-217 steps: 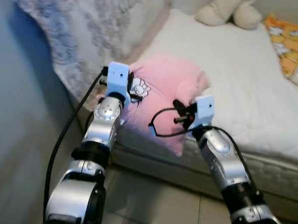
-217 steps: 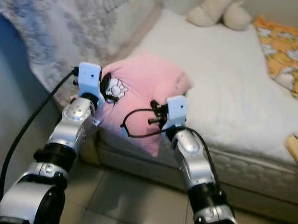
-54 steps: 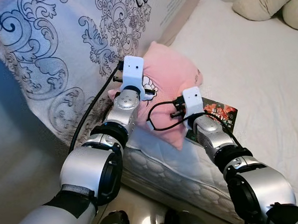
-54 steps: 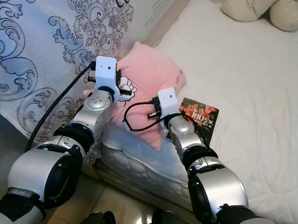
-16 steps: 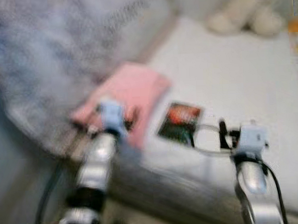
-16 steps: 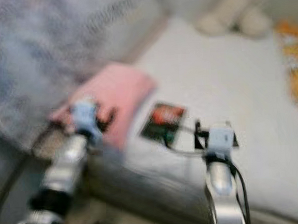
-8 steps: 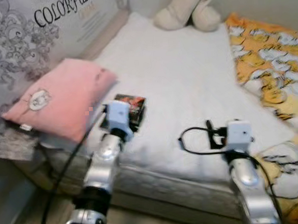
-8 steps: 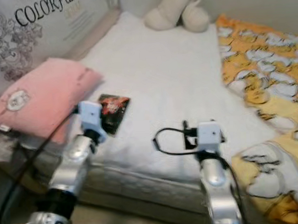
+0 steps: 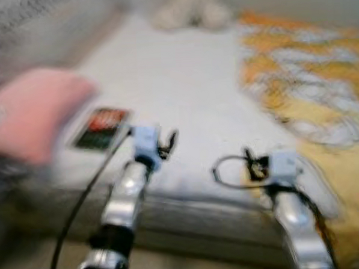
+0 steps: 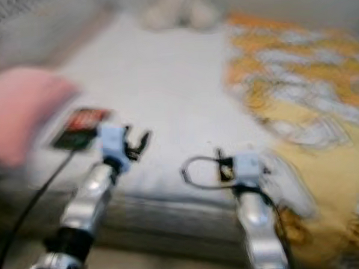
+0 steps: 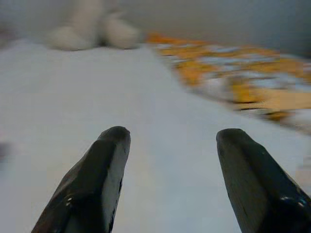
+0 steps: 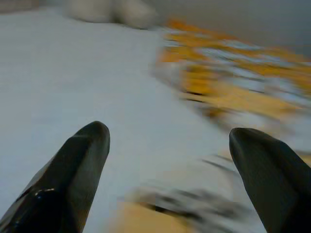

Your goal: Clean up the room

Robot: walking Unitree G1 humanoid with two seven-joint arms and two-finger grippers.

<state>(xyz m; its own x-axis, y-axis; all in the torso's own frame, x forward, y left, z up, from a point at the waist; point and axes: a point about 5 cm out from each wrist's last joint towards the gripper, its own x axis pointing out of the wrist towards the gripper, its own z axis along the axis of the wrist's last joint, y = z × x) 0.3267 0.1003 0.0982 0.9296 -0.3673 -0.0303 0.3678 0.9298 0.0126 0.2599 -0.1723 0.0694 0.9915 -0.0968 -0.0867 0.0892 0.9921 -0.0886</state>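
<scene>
The picture is blurred by motion. A pink pillow lies at the left end of the white mattress, with a small dark red packet beside it. My left arm and right arm reach over the bed's near edge, apart from both. My left gripper is open over bare sheet with nothing between its fingers. Open as well, my right gripper points toward an orange and yellow blanket.
The orange and yellow blanket is crumpled across the bed's right side. A cream plush toy sits at the far end by the wall. A patterned fabric panel stands along the left. Bare sheet lies in the middle.
Both grippers held the pink pillow earlier; it now lies on the bed and they are open and empty. The view has swung right, bringing the blanket in.
</scene>
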